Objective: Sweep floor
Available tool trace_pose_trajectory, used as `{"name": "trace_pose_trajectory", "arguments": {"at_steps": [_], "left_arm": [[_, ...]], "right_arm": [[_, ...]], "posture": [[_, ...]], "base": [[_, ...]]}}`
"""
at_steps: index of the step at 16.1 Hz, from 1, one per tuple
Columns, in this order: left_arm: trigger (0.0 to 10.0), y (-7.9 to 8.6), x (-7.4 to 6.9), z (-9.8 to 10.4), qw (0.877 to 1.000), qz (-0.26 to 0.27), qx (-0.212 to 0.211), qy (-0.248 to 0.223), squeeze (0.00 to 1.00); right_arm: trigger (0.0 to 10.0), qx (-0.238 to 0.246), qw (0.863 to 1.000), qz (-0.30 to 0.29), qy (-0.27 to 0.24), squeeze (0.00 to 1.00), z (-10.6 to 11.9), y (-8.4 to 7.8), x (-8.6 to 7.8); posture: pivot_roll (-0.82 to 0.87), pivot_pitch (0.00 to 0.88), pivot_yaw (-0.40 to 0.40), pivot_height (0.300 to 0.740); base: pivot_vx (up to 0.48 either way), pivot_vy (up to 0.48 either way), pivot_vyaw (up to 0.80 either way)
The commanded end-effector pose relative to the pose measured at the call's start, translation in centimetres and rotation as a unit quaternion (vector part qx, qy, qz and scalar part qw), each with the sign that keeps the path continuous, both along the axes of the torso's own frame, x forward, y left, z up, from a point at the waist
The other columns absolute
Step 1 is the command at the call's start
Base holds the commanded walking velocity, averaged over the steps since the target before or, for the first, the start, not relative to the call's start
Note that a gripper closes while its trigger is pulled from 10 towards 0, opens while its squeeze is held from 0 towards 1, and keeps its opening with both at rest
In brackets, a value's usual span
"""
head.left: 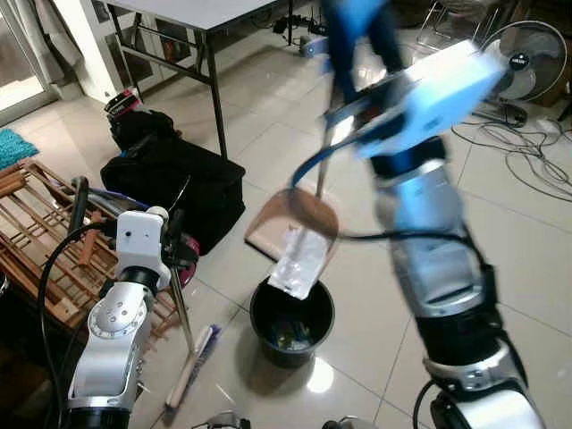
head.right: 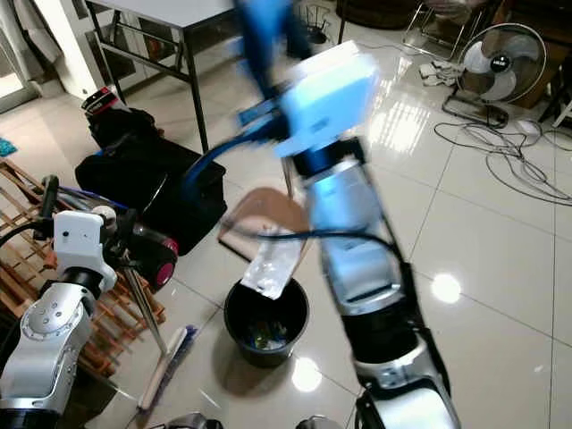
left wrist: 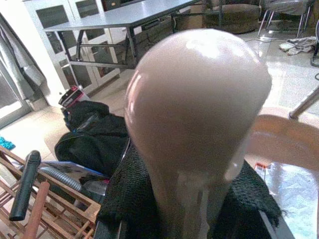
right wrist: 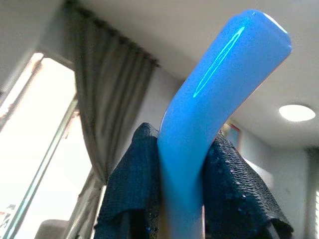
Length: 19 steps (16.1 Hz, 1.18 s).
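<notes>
My right gripper [right wrist: 182, 149] is raised high and shut on the blue handle [right wrist: 219, 99] of a brown dustpan [head.left: 299, 219]. The dustpan is tilted over a black bin [head.left: 259, 313]. A clear plastic wrapper [head.left: 298, 262] hangs from the pan's lip, just above the bin's mouth. My left gripper [head.left: 174, 246] is shut on the broom's metal stick [head.left: 181, 308], just below its pinkish top knob [left wrist: 199, 109]. The broom head [head.left: 192, 362] rests on the tiles left of the bin. The right arm is blurred in both eye views.
Black bags [head.left: 174, 183] lie on the floor behind my left arm, and a wooden rack [head.left: 45, 241] lies at the far left. A grey table [head.left: 206, 13] stands at the back. A fan [head.left: 527, 58] and loose cables [head.left: 527, 152] are at the right.
</notes>
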State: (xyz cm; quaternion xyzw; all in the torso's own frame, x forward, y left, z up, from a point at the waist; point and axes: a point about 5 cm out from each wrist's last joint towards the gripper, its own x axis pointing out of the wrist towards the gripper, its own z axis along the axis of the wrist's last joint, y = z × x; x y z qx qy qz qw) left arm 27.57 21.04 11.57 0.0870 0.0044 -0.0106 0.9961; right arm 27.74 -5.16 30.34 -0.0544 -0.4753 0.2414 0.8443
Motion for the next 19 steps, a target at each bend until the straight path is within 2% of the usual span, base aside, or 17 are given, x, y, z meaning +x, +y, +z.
{"name": "trace_pose_trajectory", "arguments": {"at_steps": [1,3,5,8,9,11,12,13,14,15,17,18,19], "left_arm": [[10.0,0.0,-0.1,1.1,1.0,-0.006,0.014,-0.027,0.0],[10.0,0.1,-0.1,1.2,0.999,-0.004,0.015,-0.028,0.0],[10.0,0.2,-0.2,1.2,0.999,-0.002,0.016,-0.03,0.0],[10.0,0.2,-0.1,1.3,0.999,-0.002,0.017,-0.032,0.0],[10.0,0.1,-0.1,1.3,0.999,-0.007,0.018,-0.033,0.0],[10.0,-0.4,-0.1,0.4,1.0,-0.021,0.011,-0.006,0.0],[10.0,-0.5,-0.2,0.2,1.0,-0.024,0.009,-0.007,0.0],[10.0,-0.6,-0.3,0.1,1.0,-0.026,0.005,-0.004,0.0],[10.0,-0.6,-0.7,-0.4,0.999,-0.033,0.011,0.009,0.0],[10.0,-0.6,-0.8,-0.5,0.999,-0.034,0.015,0.013,0.0],[10.0,-0.2,-1.7,-1.3,0.998,-0.039,0.017,0.035,0.0],[10.0,-0.1,-1.9,-1.5,0.998,-0.041,0.022,0.039,0.0],[10.0,-0.1,-2.0,-1.6,0.998,-0.042,0.02,0.043,0.0]], "right_arm": [[10.0,-0.023,0.997,0.025,-0.064,0.0,1.1,1.2,-1.3],[10.0,-0.041,0.995,0.043,-0.078,0.0,0.6,2.3,-1.7],[10.0,-0.037,0.994,0.051,-0.089,0.0,0.3,2.9,-1.9],[10.0,-0.037,0.993,0.046,-0.105,0.0,0.2,3.2,-2.0],[10.0,-0.054,0.992,0.018,-0.114,0.0,0.2,2.8,-1.8],[10.0,-0.085,0.99,-0.09,-0.073,0.0,-0.1,0.0,0.6],[10.0,-0.075,0.987,-0.133,-0.038,0.0,-0.4,-1.9,1.5],[10.0,-0.052,0.982,-0.181,0.012,0.0,-1.1,-4.8,2.3],[10.0,-0.019,0.97,-0.232,0.068,0.0,-2.3,-8.6,2.6],[10.0,-0.014,0.967,-0.244,0.077,0.0,-2.6,-9.4,2.6],[10.0,0.018,0.924,-0.355,0.141,0.0,-4.4,-14.7,2.3],[10.0,0.019,0.905,-0.398,0.151,0.0,-4.8,-16.3,2.0],[10.0,0.016,0.897,-0.414,0.154,0.0,-5.3,-17.2,1.5]], "posture": [[-0.01,0.084,-0.005,0.74],[0.0,0.079,-0.008,0.74],[0.0,0.073,-0.008,0.74],[0.0,0.062,-0.006,0.74],[0.0,0.058,-0.006,0.74],[0.0,0.049,-0.016,0.74],[0.0,0.049,-0.016,0.74],[-0.01,0.049,-0.016,0.74],[-0.01,0.05,-0.013,0.74],[-0.01,0.05,-0.012,0.74],[-0.02,0.055,-0.004,0.74],[-0.02,0.059,-0.003,0.74],[-0.02,0.06,-0.003,0.74]], "base": [[0.0,0.0,0.0],[0.0,0.0,0.0],[0.0,0.0,0.0],[0.0,0.0,0.0],[0.0,0.0,0.0],[0.0,0.0,0.0],[0.0,0.0,0.0],[0.0,0.0,0.0],[0.0,0.0,0.0],[0.0,0.0,0.0],[0.0,-0.206,0.0],[0.0,-0.439,0.0],[0.0,-0.48,0.0]]}}
